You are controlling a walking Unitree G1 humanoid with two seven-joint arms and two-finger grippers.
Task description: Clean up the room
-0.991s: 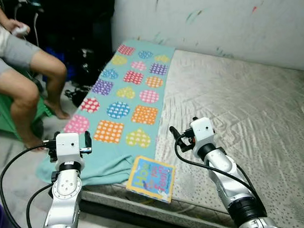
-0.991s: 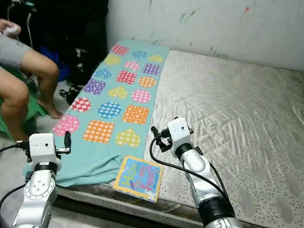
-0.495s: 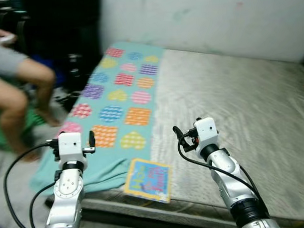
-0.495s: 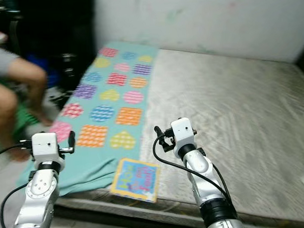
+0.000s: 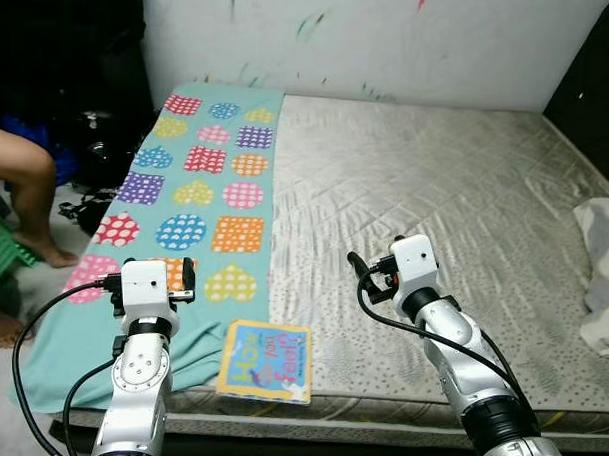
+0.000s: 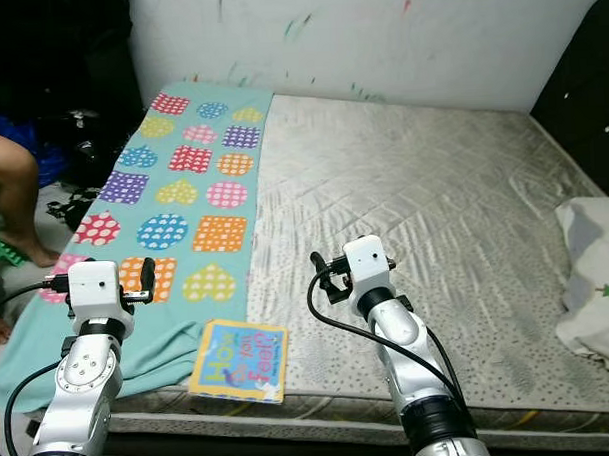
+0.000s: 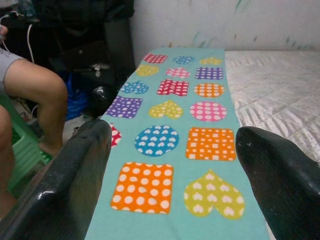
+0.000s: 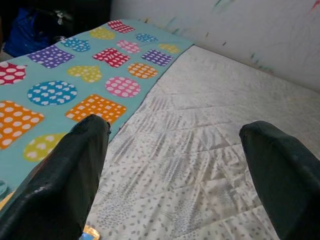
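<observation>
A teal blanket (image 5: 198,192) printed with coloured dotted shapes covers the left strip of a bare grey mattress (image 5: 433,183). A colourful picture book (image 5: 266,360) lies flat at the mattress's front edge, beside the blanket's bunched corner. My left gripper (image 7: 172,150) hovers open over the blanket's near end, nothing between its fingers (image 7: 75,185). My right gripper (image 8: 172,145) is held open over the bare mattress, right of the book, also empty. A crumpled white cloth or pillow (image 5: 606,277) rests at the mattress's right edge.
A person sits at the far left; a bare leg (image 5: 18,188) and foot reach the floor by a green stool (image 5: 6,263). Dark bags and cables (image 5: 92,145) pile against the wall beyond the blanket. A dark panel (image 5: 590,88) stands at the right.
The camera has swung to the right: the person has slid to the left edge and the white cloth has come into view. Both arms have swung right too, both grippers open.
</observation>
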